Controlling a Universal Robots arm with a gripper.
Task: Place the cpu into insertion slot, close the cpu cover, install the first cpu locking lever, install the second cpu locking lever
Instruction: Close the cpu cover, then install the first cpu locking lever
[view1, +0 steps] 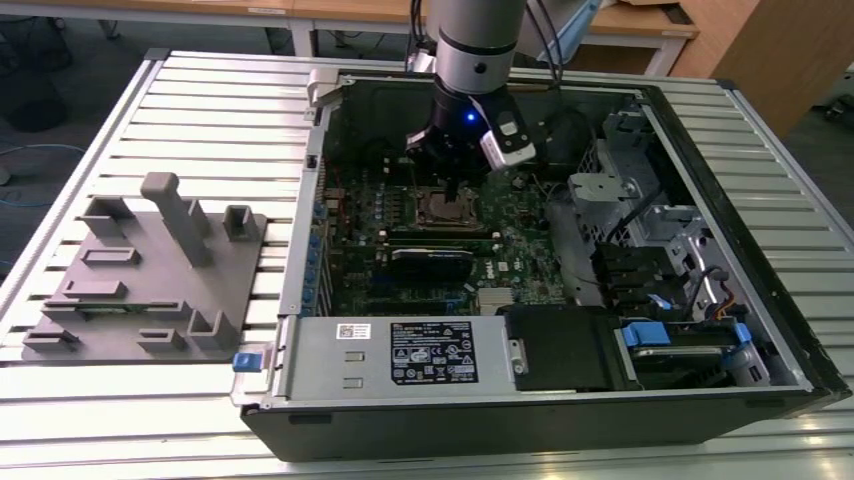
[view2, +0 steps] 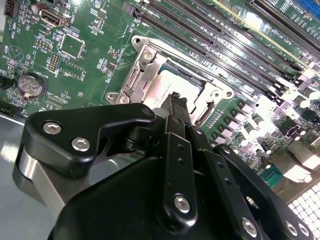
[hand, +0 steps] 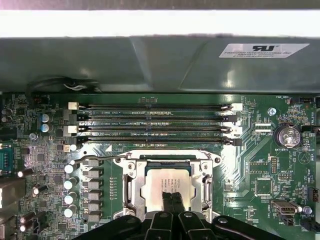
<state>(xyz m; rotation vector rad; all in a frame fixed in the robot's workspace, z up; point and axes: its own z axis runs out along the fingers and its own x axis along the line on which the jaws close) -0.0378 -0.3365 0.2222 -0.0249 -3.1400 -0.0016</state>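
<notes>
Over the socket (view1: 447, 210), inside the open computer case (view1: 300, 270), the arm hangs nose-down with its tool (hand: 172, 196) clenched. Both wrist views show the two black fingertips pressed together with nothing between them, at or just above the cpu (hand: 161, 181). We cannot tell whether they touch it.

The cpu sits flat in the socket, square to it. The cover (hand: 132, 184) appears to lie down around it, with the chip's top showing through the window; we hold that loosely. A thin wire lever (hand: 100, 159) runs beside the frame. Hooked or free, we cannot tell.

Step in hand, our judgement: seating is done and the work is at the cover or the levers. A shut tool can push or hook, not pinch. Any further move here calls for narrow, steady contact on the bare metal of frame or wire. It should stay off the chip's top, with force along the hinge's travel rather than sideways.

Materials:
- cpu top: dull silver, flat, faintly printed.
- Cover: thin stamped steel, bright, with screw heads (view2: 146, 55) at its corners.
- Board (hand: 260, 167): green, matte, crowded, with black memory slots (hand: 155, 125) in parallel rows.
- Tool: matte black bolted links.
- Desk (view1: 200, 110): pale ribbed metal slats.
</notes>
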